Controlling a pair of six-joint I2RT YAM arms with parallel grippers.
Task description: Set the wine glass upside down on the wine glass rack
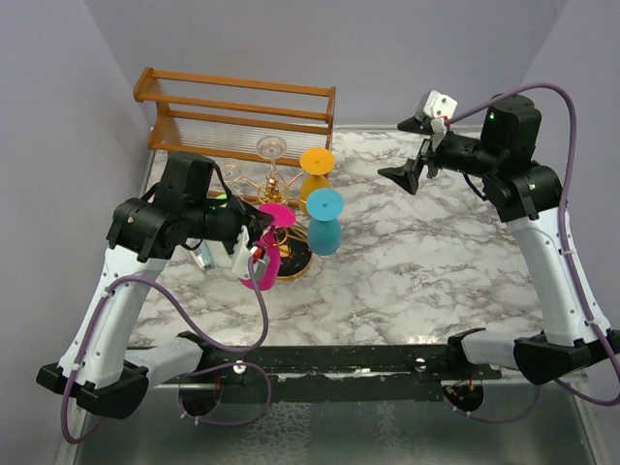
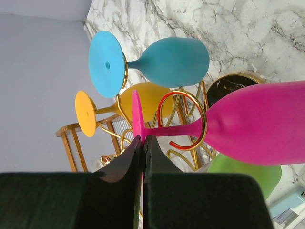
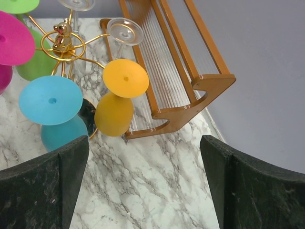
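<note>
Pinched shut between the black fingers [image 2: 124, 164] of the left gripper [image 2: 143, 139] is the foot rim of the pink wine glass [image 2: 257, 124]. It is held upside down, its stem crossing a gold loop of the wine glass rack [image 3: 62, 36], which is seen at 10 o'clock on the marble table [image 1: 436, 262]. At 1 o'clock the right gripper [image 3: 144, 152] is seen above the table, spread wide, with nothing held. A blue glass [image 1: 324, 221] and a yellow glass [image 1: 315, 174] are seen on the rack's 3 o'clock side.

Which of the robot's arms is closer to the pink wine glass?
Left. The left tool is shut on the foot of the pink wine glass, beside the gold rack. The right tool hangs open, far off over the right side of the marble table.
</note>
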